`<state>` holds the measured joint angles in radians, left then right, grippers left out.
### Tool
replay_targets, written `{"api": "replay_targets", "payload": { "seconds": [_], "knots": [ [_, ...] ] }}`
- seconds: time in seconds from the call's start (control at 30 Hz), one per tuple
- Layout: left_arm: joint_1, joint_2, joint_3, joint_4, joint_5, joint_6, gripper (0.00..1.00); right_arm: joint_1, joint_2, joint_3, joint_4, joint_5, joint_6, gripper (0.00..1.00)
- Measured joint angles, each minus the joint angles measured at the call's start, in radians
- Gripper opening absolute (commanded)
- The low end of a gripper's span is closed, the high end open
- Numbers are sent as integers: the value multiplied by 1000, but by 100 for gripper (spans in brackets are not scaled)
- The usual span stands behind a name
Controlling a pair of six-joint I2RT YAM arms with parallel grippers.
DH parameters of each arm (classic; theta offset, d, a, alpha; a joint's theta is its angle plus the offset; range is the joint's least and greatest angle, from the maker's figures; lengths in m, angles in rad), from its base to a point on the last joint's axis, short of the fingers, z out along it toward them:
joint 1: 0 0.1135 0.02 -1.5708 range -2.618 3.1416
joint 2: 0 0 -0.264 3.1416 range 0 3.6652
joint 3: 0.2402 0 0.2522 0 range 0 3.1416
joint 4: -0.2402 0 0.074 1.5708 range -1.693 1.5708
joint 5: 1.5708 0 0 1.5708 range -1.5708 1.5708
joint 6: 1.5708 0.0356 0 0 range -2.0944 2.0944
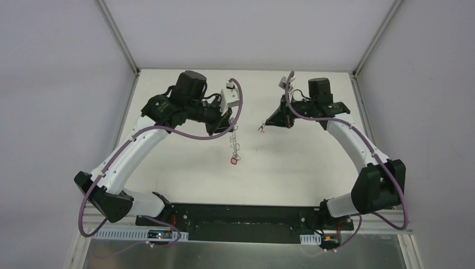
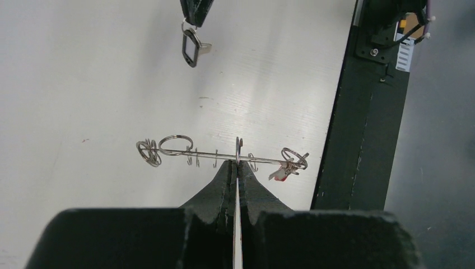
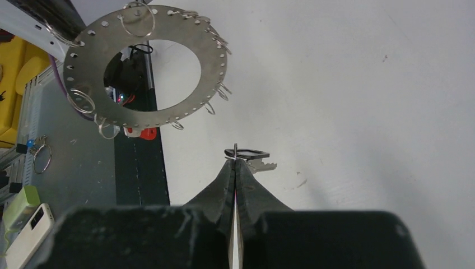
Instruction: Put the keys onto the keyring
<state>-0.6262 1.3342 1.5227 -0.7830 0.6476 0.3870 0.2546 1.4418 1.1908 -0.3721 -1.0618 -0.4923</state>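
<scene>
Left gripper (image 2: 237,163) is pinching its fingers tight together on the rim of the keyring (image 3: 215,67), holding it up off the bench (image 3: 364,112). In the left wrist view the keyring is showing edge-on, a thin line running across the middle of the frame. In the right wrist view it is facing the camera in the upper left, a flat grey disc with a wide hole and small wire loops (image 3: 138,19) dangling round its rim. A red-headed key (image 3: 147,133) is hanging at the keyring's lower edge.

Right gripper (image 3: 235,159) is closed too, clamping the black-headed key (image 3: 247,153) by its near end. The key is lying level just beyond the fingertips, its silver blade pointing toward the right of the frame.

In the top view the two grippers are sitting near each other at mid-frame but apart, with the keyring dangling below the left one. The key in the right one is too small there to make out, perhaps only a silver glint. The white bench is spreading beneath them, and a black base plate (image 2: 358,140) is running along its edge at the right of the left wrist view.
</scene>
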Motion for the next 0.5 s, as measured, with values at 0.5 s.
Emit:
{"api": "replay_targets", "payload": {
  "seconds": [0.5],
  "knots": [
    [26, -58, 16, -28, -55, 37, 0, 146, -70, 7, 47, -3, 97, 0]
  ]
}}
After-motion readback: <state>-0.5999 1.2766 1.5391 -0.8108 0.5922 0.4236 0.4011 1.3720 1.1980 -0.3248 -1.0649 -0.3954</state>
